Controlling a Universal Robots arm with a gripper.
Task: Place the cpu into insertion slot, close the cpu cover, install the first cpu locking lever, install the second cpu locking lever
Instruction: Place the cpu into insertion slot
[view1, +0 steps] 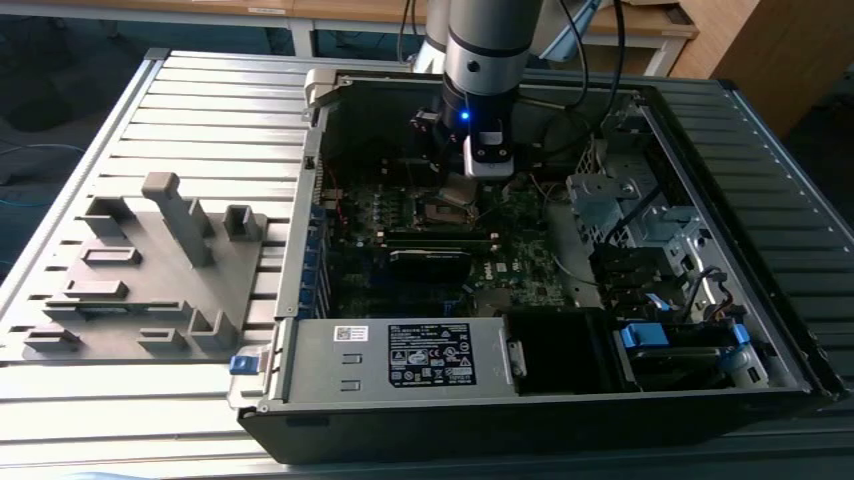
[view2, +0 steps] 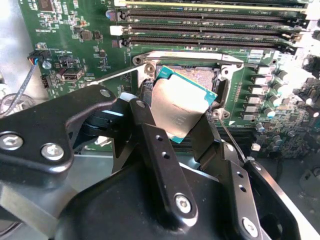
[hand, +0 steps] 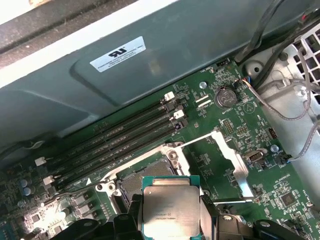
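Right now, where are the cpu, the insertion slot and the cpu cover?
cpu (hand: 171, 212): first wrist view, middle of its metal top.
insertion slot (hand: 132, 186): first wrist view, bare dark socket floor.
cpu cover (hand: 240, 170): first wrist view, side bar of the open frame.

I see the computer case (view1: 400, 420) on the table (view1: 200, 90), with a fixture block (view1: 147, 270) beside it on the exterior view's left. The power supply box (view1: 400, 355) sits inside along the case's near edge. Farther in, the gripper (view1: 461, 190) hangs over the board, with the cpu (view2: 182, 102) pinched between its fingers just above the insertion slot (view2: 197, 75). The cpu cover (hand: 239, 165) is swung off to one side of the slot, and memory slots (hand: 120, 135) run alongside it.
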